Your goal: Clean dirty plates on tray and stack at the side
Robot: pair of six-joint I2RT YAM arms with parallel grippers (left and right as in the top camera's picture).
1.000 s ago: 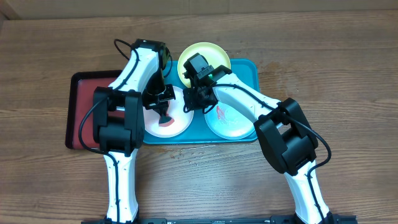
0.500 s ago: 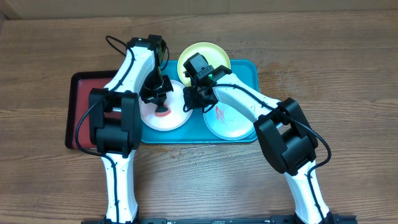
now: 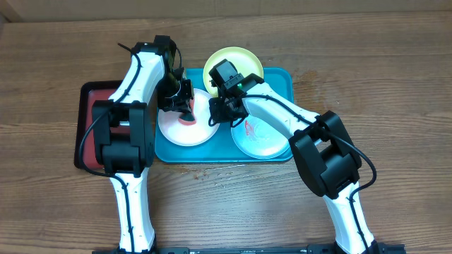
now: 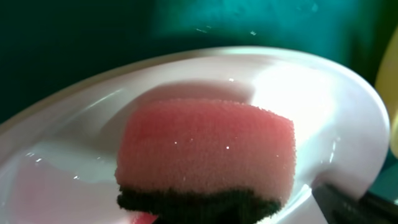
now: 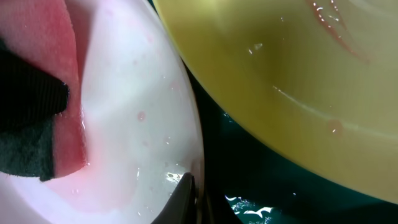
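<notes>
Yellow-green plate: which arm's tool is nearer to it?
Right. The right tool sits at the white plate's rim, right beside the yellow-green plate; the left tool is farther left, holding a sponge on that plate.

L wrist: sponge (image 4: 205,149) btm cut off; white plate (image 4: 311,106) cropped.

Reaches the left arm (image 3: 139,76) up past the left end of the tray (image 3: 279,77), then bends the wrist back inward. Holds the left gripper (image 3: 181,106) over the tray's left half, clamped on a pink sponge (image 4: 205,149). Stretches the right arm (image 3: 272,111) diagonally from beyond the tray's near right corner. Sets the right gripper (image 3: 220,113) just left of the tray's centre, one fingertip (image 5: 183,196) at the rim of the white plate (image 3: 185,134); the jaws are shut.
</notes>
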